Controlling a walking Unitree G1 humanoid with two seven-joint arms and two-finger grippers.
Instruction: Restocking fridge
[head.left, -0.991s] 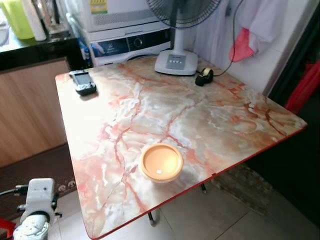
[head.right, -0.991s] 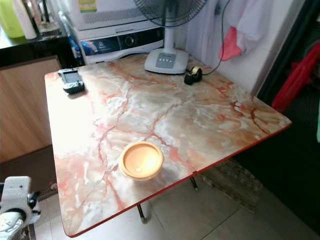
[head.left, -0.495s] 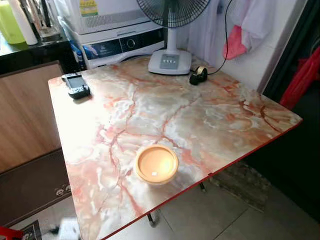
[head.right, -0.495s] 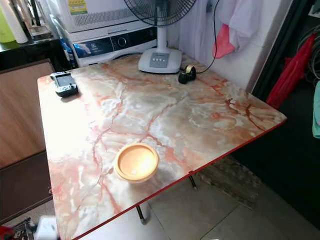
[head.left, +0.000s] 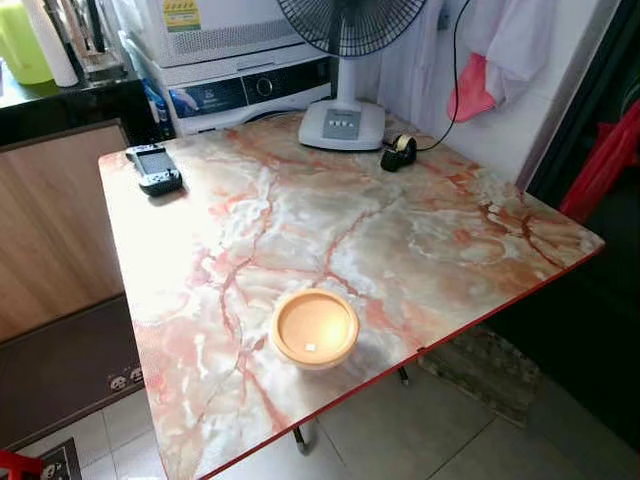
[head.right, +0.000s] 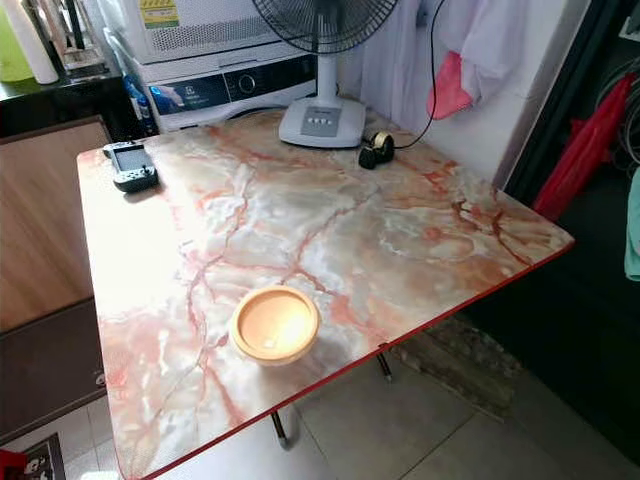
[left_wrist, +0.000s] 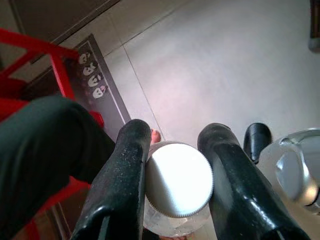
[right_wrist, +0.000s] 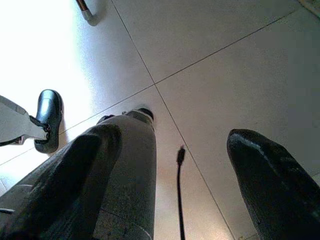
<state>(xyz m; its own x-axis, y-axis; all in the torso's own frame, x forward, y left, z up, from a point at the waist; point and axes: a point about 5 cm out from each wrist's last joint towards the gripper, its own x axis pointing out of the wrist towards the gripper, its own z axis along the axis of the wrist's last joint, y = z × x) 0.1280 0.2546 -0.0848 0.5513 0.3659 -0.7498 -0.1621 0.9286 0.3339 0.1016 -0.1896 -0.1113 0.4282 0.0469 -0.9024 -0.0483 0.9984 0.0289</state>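
In the left wrist view my left gripper (left_wrist: 176, 137) hangs low over the floor tiles, shut on a clear bottle with a white ribbed cap (left_wrist: 179, 180); both black fingers (left_wrist: 125, 170) press the cap's sides. My right gripper (right_wrist: 170, 135) also points down at the floor, its fingers (right_wrist: 265, 180) wide apart and open with nothing between them. Ahead stands a marble-patterned table (head.left: 400, 230) with a red edge. A shallow orange bowl (head.left: 314, 327) sits near its front edge.
A handheld game console (head.left: 155, 168) lies at the table's far left corner. A fan base (head.left: 343, 124) and a tape dispenser (head.left: 401, 153) stand at the back. A washing machine (head.left: 250, 85) is behind the table and a wooden cabinet (head.left: 50, 230) to its left. A red frame (left_wrist: 55, 65) stands beside my left gripper.
My left arm's white wrist, seen at the lower left a second ago, has dropped out of the head views. The camera has shifted slightly; the table's things have not moved.
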